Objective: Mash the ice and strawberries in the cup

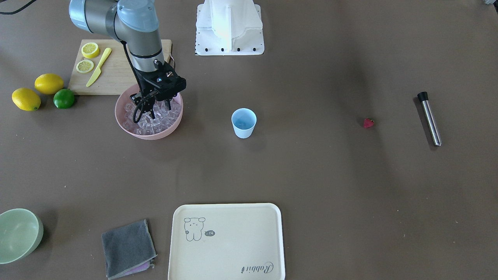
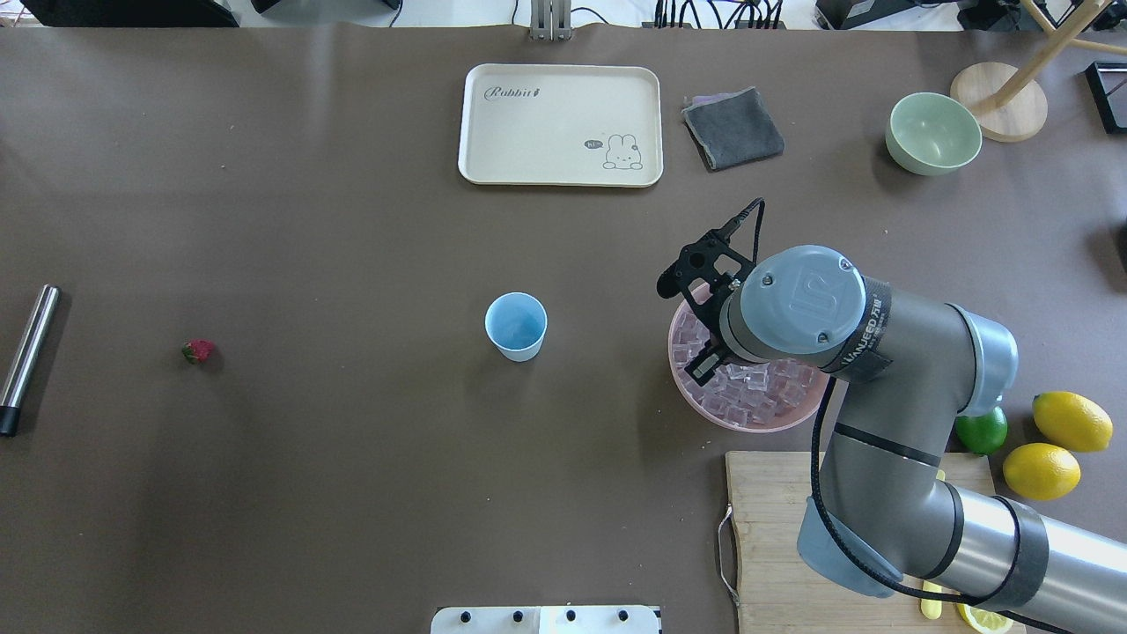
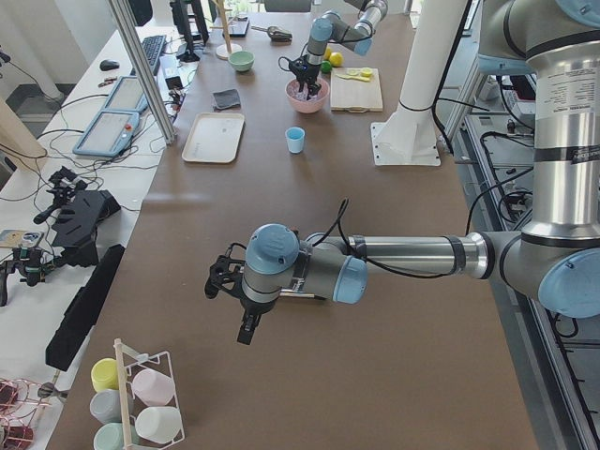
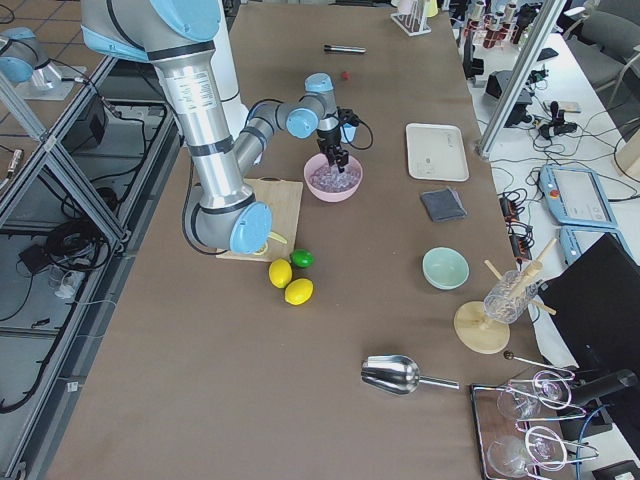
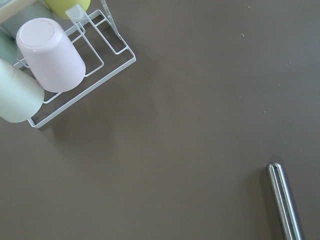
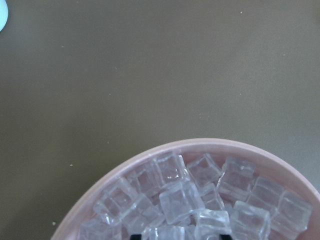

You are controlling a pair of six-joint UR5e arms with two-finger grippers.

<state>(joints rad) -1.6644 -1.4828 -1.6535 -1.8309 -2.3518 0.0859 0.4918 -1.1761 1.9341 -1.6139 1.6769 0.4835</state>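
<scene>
The light blue cup [image 1: 244, 122] stands upright and looks empty at the table's middle [image 2: 516, 326]. The ice [image 1: 137, 124] fills a pink bowl [image 1: 149, 135] beside it. My right gripper [image 1: 159, 110] hangs down into that bowl, open, with its fingertips among the cubes [image 6: 190, 200]. One red strawberry [image 1: 368, 123] lies alone on the table on the cup's other side [image 2: 198, 351]. My left gripper [image 3: 232, 302] hovers over bare table far from the cup. Only the side view shows it, so I cannot tell whether it is open or shut.
A steel rod with a black tip [image 1: 430, 118] lies beyond the strawberry. A cutting board [image 1: 116, 74] with lemon slices and a yellow knife, two lemons and a lime [image 1: 64, 98] sit behind the bowl. A cream tray [image 1: 227, 241], grey cloth [image 1: 128, 247] and green bowl [image 1: 17, 233] line the far edge.
</scene>
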